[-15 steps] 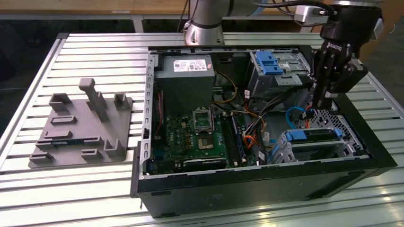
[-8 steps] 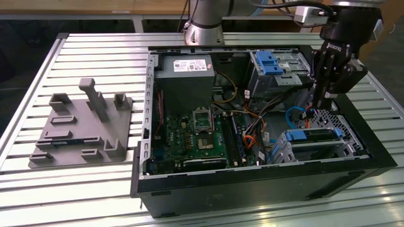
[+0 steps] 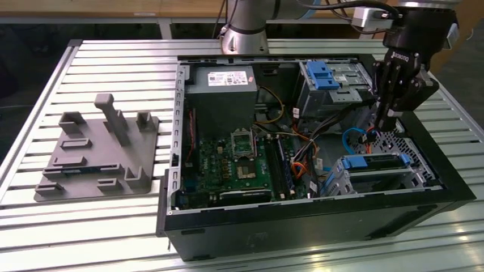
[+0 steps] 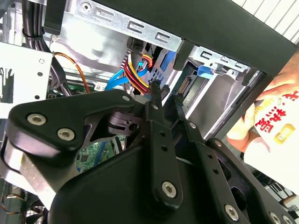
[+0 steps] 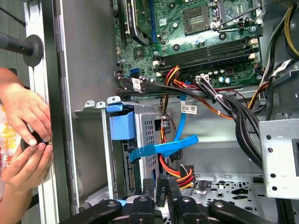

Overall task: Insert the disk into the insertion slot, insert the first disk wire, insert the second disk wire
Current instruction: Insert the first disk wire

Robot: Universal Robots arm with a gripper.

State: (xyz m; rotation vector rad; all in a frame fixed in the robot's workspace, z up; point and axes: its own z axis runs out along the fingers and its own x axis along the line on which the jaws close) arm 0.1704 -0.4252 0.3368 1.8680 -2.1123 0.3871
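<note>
Disk (image 3: 378, 160), flat silver slab in bright blue plastic carrier, sits already inside insertion slot (image 3: 338, 180), a boxy sheet-metal cage with perforated wall, at exterior view's right of open black case (image 3: 302, 226). Black angular gripper (image 3: 388, 126) reaches down into case just beside cage. In first wrist view, fingers (image 5: 147, 189) are drawn close, empty, beside black plug of disk wire (image 5: 175, 173), a red-yellow-black bundle. Flat blue ribbon cable (image 5: 163, 148) lies loose near cage. Person's hands (image 5: 28, 116) rest at case edge.

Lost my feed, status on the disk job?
Gripper part shut, empty, beside power plug. Disk in cage. Blue cable loose nearby; hands at case edge.
</note>
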